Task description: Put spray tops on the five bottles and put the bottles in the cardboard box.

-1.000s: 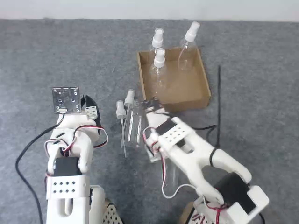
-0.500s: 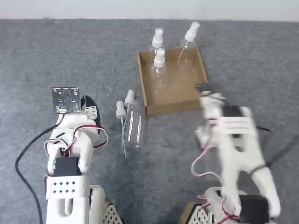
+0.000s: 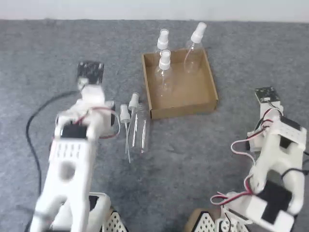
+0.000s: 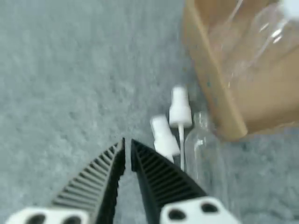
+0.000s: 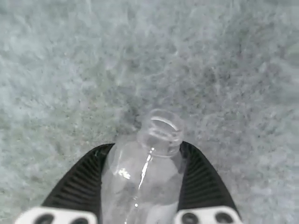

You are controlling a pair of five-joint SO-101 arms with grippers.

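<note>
Where the grey surface (image 3: 231, 58) carries the cardboard box (image 3: 183, 109) at upper centre, three capped bottles (image 3: 164, 72) lean inside it. The right gripper (image 5: 147, 148) has its fingers clenched around an uncapped bottle (image 5: 148, 182). The left gripper (image 4: 127, 144), fingers pinched together on nothing, hovers near a second bare bottle (image 3: 140, 129) and two loose spray tops (image 3: 125, 114), centre left. Capping appears to be in hand; next, the left fingers must part and take a top.

Right gripper (image 5: 142, 186) clamped on uncapped clear bottle (image 5: 145, 182), above grey carpet (image 5: 70, 70)
</note>
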